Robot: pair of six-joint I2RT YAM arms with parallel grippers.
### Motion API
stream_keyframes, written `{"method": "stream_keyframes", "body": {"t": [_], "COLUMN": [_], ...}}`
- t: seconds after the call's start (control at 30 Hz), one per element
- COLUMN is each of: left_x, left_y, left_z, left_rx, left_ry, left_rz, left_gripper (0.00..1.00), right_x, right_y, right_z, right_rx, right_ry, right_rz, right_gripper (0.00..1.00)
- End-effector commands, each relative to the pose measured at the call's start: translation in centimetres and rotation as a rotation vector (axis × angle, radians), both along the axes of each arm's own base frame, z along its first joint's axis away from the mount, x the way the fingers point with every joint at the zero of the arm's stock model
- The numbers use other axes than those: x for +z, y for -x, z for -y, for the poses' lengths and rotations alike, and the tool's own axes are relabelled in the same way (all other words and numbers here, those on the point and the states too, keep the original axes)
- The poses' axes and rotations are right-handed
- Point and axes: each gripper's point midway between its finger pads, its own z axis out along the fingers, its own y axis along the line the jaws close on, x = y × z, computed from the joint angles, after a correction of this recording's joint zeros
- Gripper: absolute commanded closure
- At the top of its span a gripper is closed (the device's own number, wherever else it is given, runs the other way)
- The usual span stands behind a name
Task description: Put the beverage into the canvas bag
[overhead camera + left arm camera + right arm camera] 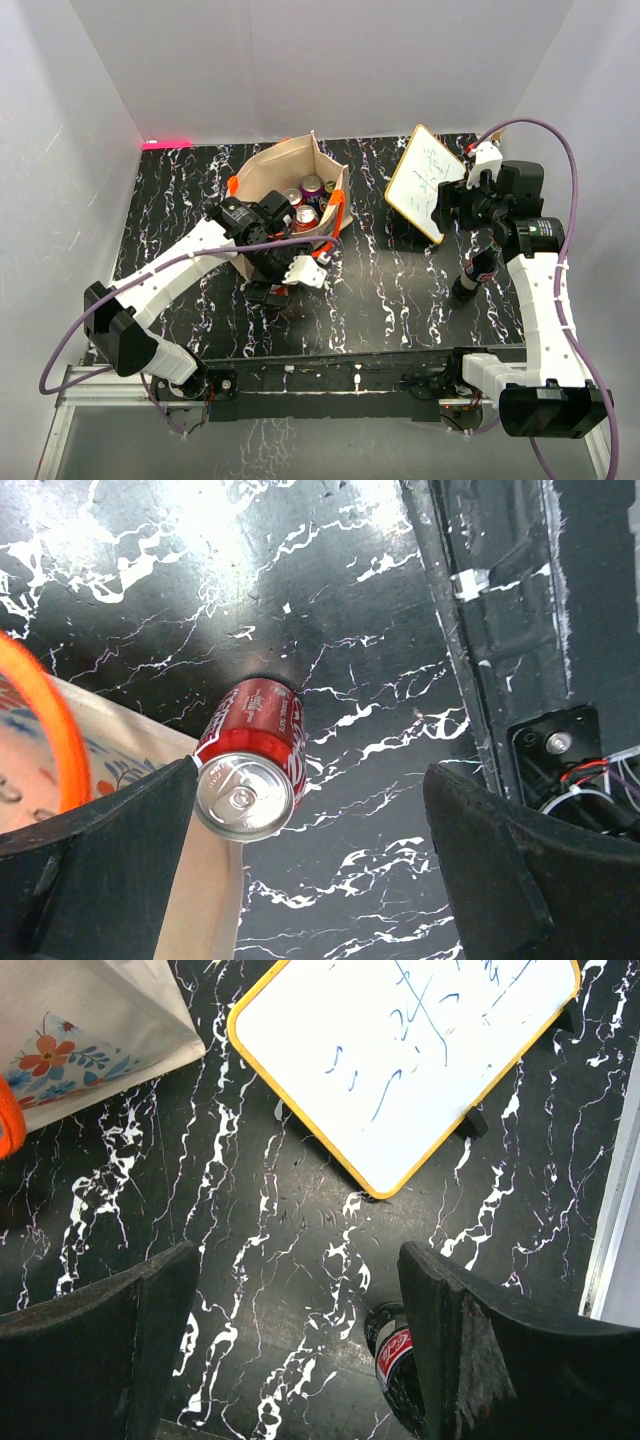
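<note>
Canvas bag (pixel 262 172) stands open-topped on the black marbled table (pixel 390 290), left of centre and toward the far side, with several cans (pixel 305 200) upright inside it. Its orange handles hang at the rim, and the flower print shows on the side wall in the right wrist view.

The left gripper (pixel 285 270) is low at the bag's near wall, its jaws spread wide and holding nothing. In the left wrist view a red can (pixel 250 770) stands upright on the table just beside that wall. It lies close to the finger on the bag's side and well apart from the other. Whether it touches the finger on the bag's side or lies below it cannot be told.

The right gripper (pixel 450 205) hangs over the right part of the table, above the near edge of a yellow-framed whiteboard (pixel 420 180) with blue handwriting. Its jaws are also spread and grip nothing. A dark bottle (pixel 475 270) with a red label stands upright on the table, near of the board and close to the right arm. The right wrist view shows it partly hidden behind one finger.
</note>
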Motion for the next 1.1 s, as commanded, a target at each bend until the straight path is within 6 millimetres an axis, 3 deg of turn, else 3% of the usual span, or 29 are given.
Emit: {"method": "stream_keyframes", "body": {"t": [0.0, 0.2, 0.53, 0.67, 0.83, 1.07], "left_x": [-1.8, -3.0, -1.3, -0.9, -0.4, 0.1], "left_y": [-0.9, -2.1, -3.3, -3.5, -3.6, -4.0], "left_z": [0.2, 0.2, 2.2, 2.6, 3.1, 3.8], "left_rx": [-0.068, -0.068, -0.009, -0.009, -0.009, 0.003], "left_ry": [-0.010, -0.032, 0.029, 0.042, 0.064, 0.082], "left_rz": [0.053, 0.095, 0.104, 0.105, 0.101, 0.105], "left_gripper": [0.05, 0.04, 0.03, 0.03, 0.03, 0.03], "right_x": [2.2, 2.6, 4.7, 3.7, 0.6, -1.8], "right_y": [-1.2, -0.8, 4.5, 6.1, 7.2, 5.9], "right_z": [0.2, 1.1, 7.2, 8.7, 9.5, 9.0], "right_rx": [-0.020, -0.052, -0.288, -0.344, -0.365, -0.331], "right_ry": [-0.004, 0.030, 0.279, 0.319, 0.321, 0.288], "right_rz": [0.097, 0.082, -0.025, -0.092, -0.215, -0.297], "right_gripper": [0.17, 0.17, 0.20, 0.22, 0.23, 0.29]}}
